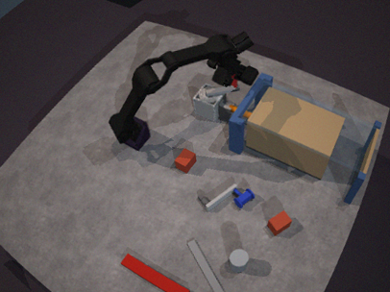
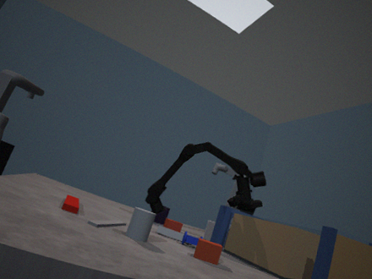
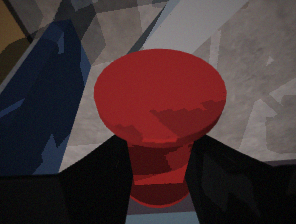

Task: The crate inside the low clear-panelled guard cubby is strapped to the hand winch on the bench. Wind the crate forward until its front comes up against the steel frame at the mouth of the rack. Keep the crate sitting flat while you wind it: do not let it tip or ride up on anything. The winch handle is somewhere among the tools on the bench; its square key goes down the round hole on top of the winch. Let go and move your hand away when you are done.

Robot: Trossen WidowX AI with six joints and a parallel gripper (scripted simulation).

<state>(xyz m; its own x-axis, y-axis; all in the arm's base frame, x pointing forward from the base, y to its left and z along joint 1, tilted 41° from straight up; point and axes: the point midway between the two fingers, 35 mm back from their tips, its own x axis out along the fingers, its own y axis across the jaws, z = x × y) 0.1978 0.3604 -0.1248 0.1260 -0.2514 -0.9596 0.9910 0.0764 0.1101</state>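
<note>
The tan crate (image 1: 294,129) (image 2: 273,245) sits flat inside the clear-panelled cubby, its front close behind the blue frame (image 1: 236,136) (image 2: 222,228) (image 3: 45,110); whether they touch I cannot tell. An orange strap (image 1: 238,110) runs from the crate side to the pale grey winch (image 1: 206,105). The handle's light grey arm (image 1: 220,91) (image 3: 192,27) lies across the winch top; its key is hidden. My gripper (image 1: 234,79) (image 3: 155,132) is shut on the handle's red knob (image 3: 160,95), beside the frame's far post. In the exterior view the fingertips are hidden behind the frame.
Orange-red blocks (image 1: 185,160) (image 1: 279,222), a blue T-shaped piece (image 1: 244,197) (image 2: 191,239), a white bar (image 1: 222,197), a grey bar (image 1: 204,266), a red bar (image 1: 155,276) (image 2: 71,204) and a grey cylinder (image 1: 239,260) (image 2: 140,225) lie or stand on the bench.
</note>
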